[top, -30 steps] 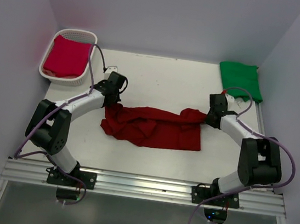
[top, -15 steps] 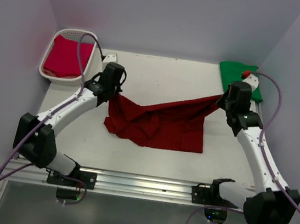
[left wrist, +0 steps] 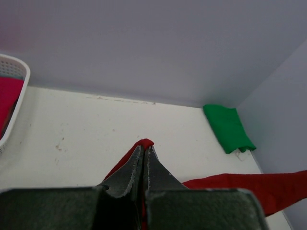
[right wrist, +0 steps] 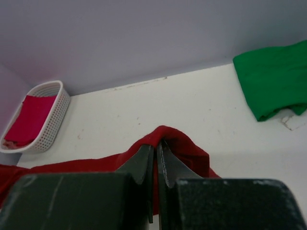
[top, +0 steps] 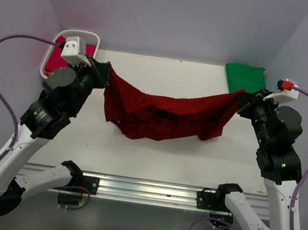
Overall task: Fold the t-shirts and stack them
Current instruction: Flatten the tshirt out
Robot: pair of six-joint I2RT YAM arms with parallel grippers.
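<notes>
At the tips of the left fingers (left wrist: 130, 168), which are pressed together, a red fold of the maroon t-shirt (top: 165, 113) is pinched. The right fingers (right wrist: 142, 160) are likewise closed on a bunched corner of the same cloth. Both arms are raised, and the shirt hangs between them as a sagging band above the bench (top: 165, 159). Its top edge dips in the middle and its crumpled lower folds hang nearer the left side. Whether the lowest folds touch the bench cannot be told. Farther out, at the far right corner of the bench, the green t-shirt (top: 246, 79) lies folded flat. At the far left corner the white basket (right wrist: 55, 115) holds the folded crimson t-shirt (right wrist: 29, 116).
</notes>
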